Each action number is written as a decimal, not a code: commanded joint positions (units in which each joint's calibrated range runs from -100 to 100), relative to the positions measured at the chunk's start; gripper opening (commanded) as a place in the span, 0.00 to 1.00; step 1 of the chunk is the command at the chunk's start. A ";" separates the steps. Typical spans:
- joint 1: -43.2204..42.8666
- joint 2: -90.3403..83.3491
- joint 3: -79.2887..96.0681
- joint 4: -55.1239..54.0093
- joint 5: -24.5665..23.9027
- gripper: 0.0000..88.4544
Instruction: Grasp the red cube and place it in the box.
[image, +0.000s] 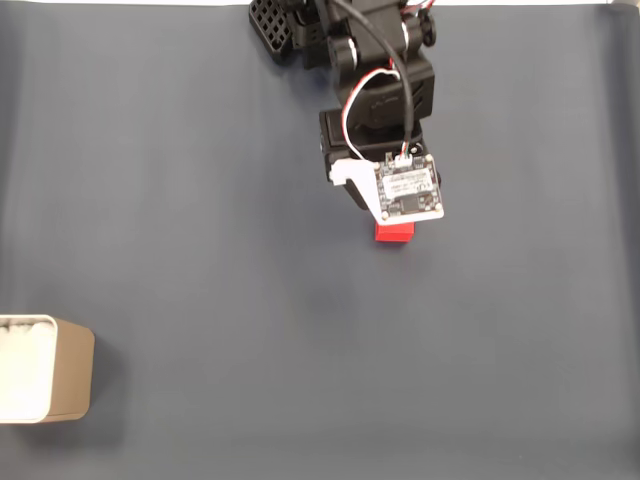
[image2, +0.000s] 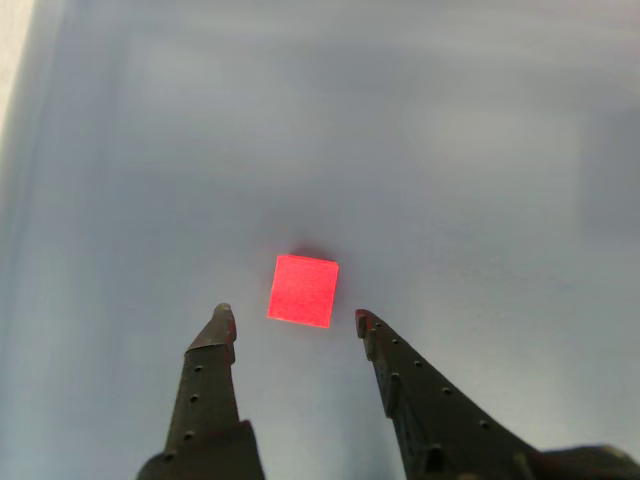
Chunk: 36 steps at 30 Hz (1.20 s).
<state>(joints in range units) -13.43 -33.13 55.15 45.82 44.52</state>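
The black two-finger gripper (image2: 293, 318) hangs spread wide, the small matte red cube (image2: 303, 290) at twelve o'clock, rotated slightly clockwise, no long axis.

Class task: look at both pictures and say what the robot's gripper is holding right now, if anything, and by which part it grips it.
Nothing is held. The gripper is open, and the red cube sits on the table ahead of its fingers, untouched.

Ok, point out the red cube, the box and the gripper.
red cube (image2: 303, 290): other view, middle of its top face.
box (image: 70, 372): fixed view, its beige side wall, at the left edge.
gripper (image2: 293, 317): other view, midway between the two open fingertips, just short of the cube.
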 joint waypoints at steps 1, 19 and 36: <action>0.22 0.72 -1.05 -1.56 -0.44 0.32; -1.20 4.53 -0.87 -3.53 -1.32 0.32; -2.13 7.65 -1.41 -5.91 -1.61 0.32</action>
<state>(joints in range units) -14.99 -25.66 55.15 40.89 43.10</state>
